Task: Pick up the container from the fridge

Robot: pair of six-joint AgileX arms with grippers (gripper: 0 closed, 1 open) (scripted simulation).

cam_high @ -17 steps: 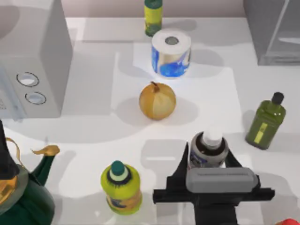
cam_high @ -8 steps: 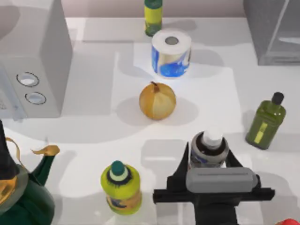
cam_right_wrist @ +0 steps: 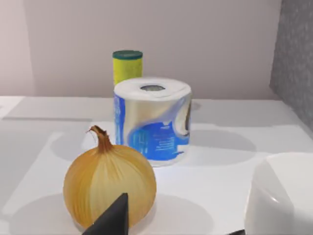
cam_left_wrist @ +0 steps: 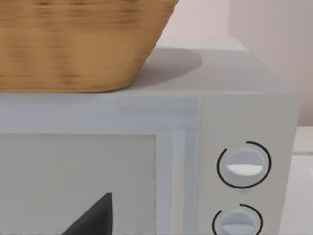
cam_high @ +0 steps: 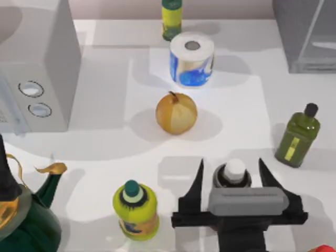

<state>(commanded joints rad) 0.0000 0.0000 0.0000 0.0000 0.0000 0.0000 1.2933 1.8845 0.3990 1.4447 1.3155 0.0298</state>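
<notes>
The container (cam_high: 234,172), small and round with a white cap and dark grey rim, stands upright on the table at the front right, well away from the fridge (cam_high: 304,37) at the back right corner. My right gripper (cam_high: 231,161) is open, one finger on each side of the container and neither touching it. In the right wrist view the white cap (cam_right_wrist: 283,196) sits close by, and the fridge's dark wall (cam_right_wrist: 298,58) is at the edge. My left gripper is parked at the front left by the pale microwave, with one dark fingertip (cam_left_wrist: 93,220) showing.
An onion (cam_high: 176,112) and a blue-printed paper roll (cam_high: 191,59) lie behind the container. An olive flask (cam_high: 297,135) stands to its right and a yellow-green bottle (cam_high: 135,209) to its left. The microwave (cam_high: 37,68) and a green teapot (cam_high: 31,220) fill the left side.
My right gripper's fingers have spread apart and let go of the container. The container now sits lower between them, on the table.
</notes>
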